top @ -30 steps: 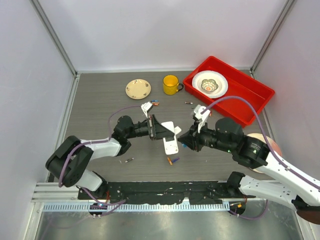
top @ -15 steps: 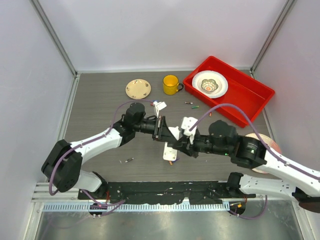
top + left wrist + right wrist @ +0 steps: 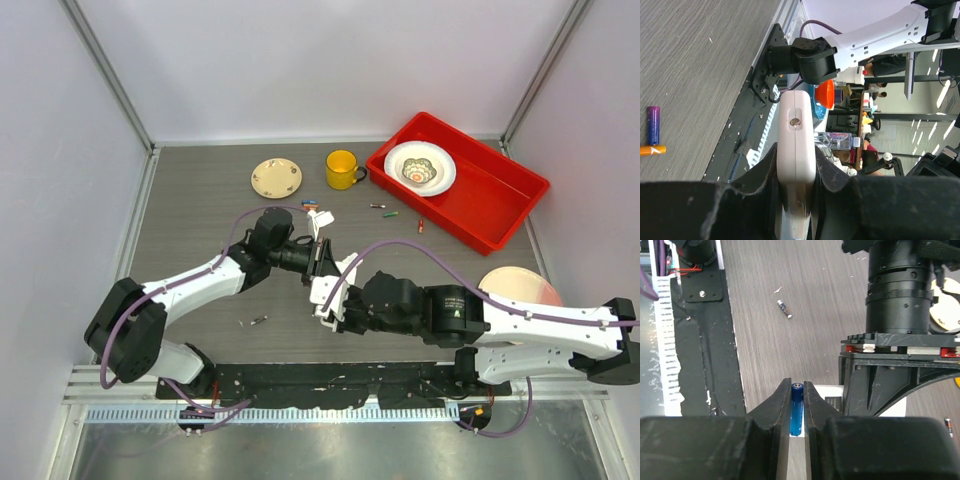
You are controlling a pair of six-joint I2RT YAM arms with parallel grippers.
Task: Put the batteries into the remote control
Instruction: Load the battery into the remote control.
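My left gripper is shut on the white remote control and holds it tilted off the table; the left wrist view shows the remote clamped edge-on between the fingers. My right gripper is shut on a blue battery, held right over the white remote next to the left gripper's black body. Loose batteries lie on the table: a purple one and an orange one, one at the front left, and some near the mug.
A yellow mug and a small plate stand at the back. A red tray with a bowl is at the back right. More batteries lie near the tray. A pink plate is at the right.
The left gripper moved the remote slightly toward the front. The right arm swung left, bringing its gripper with the blue battery up to the remote.
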